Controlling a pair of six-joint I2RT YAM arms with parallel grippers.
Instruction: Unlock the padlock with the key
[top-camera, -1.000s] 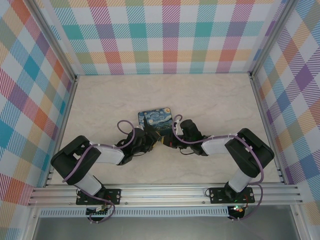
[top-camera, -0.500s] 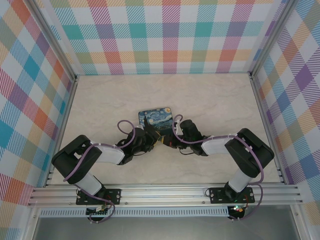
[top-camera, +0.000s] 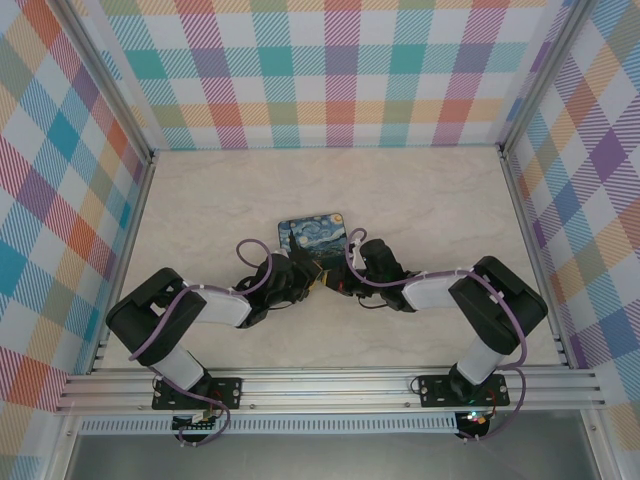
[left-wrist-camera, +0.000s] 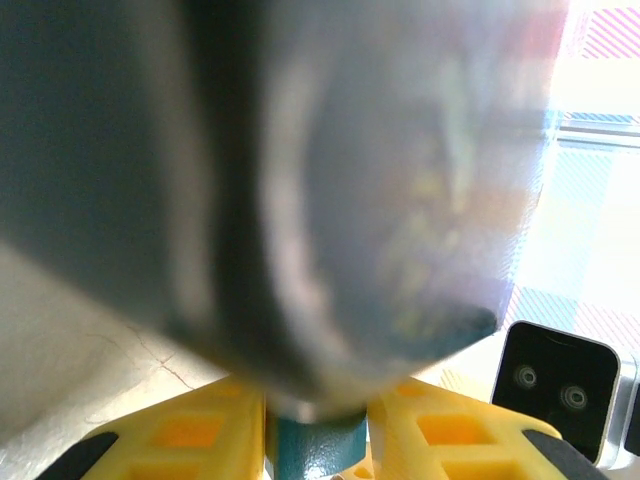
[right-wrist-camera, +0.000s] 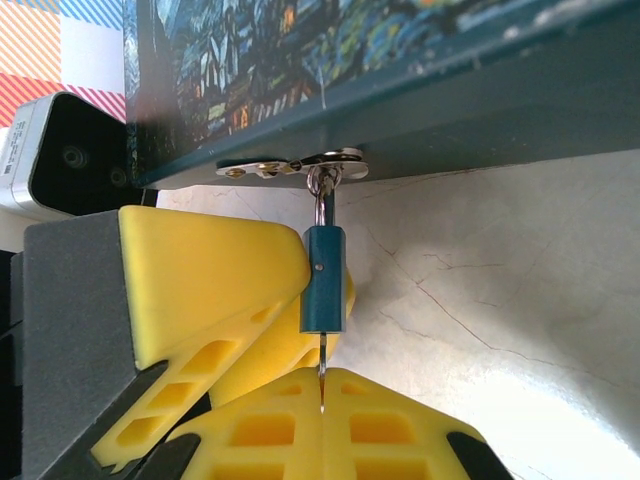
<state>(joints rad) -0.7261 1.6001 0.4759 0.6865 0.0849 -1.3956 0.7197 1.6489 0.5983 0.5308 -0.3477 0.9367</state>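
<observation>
Key (right-wrist-camera: 322, 372) under padlock (right-wrist-camera: 323, 278)
The left claw (left-wrist-camera: 315, 445) is part open around the padlock hanging from the tin (right-wrist-camera: 400, 60); the right claw (right-wrist-camera: 322, 420) pinches the key.

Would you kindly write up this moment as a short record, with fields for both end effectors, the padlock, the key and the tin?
tin: painted, lying flat on the marbled table
padlock: blue, shackle hooked through the tin's metal hasp, not visibly open
key: thin sliver at the padlock's bottom end; insertion depth unclear
left end effector: part open around the padlock
right end effector: shut on the key
</observation>
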